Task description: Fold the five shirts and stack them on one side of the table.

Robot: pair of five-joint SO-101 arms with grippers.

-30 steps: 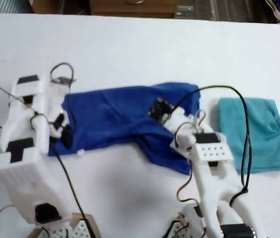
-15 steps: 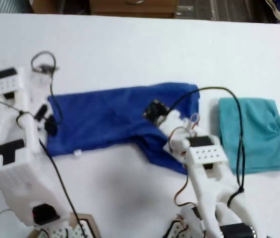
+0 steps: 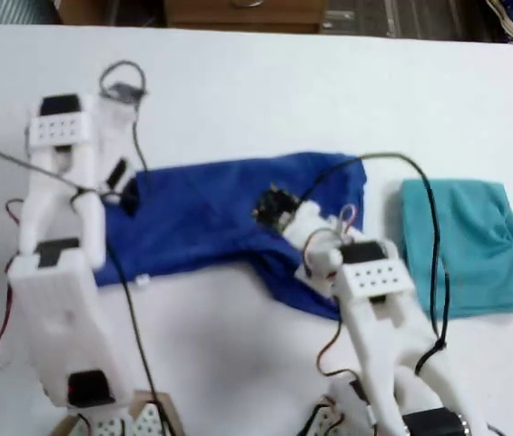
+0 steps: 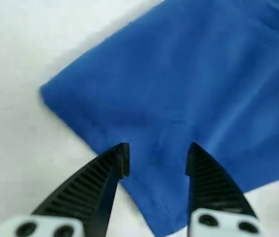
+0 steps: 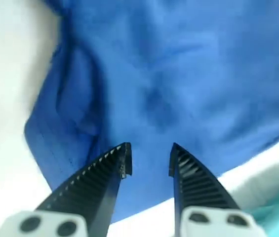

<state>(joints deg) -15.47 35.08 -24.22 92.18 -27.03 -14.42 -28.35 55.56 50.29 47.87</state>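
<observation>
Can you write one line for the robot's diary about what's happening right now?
blue shirt: lying partly folded | teal shirt: folded, beside it | left gripper: open over blue shirt's edge | right gripper: open over blue shirt

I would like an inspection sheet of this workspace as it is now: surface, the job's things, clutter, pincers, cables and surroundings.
Surface: white table, no stains seen.
Job's things: blue shirt lies stretched out in the middle, not folded flat; teal shirt lies folded at one side, apart from the blue one.
Clutter: nothing seen.
Grippers: left pincer open at one end of the blue shirt, near its corner; right pincer open over the shirt's middle.
Cables: right arm's black cable arcs above the gap between the shirts; left arm's black cable runs down along the arm.
Surroundings: wooden furniture beyond the table's far edge.
</observation>
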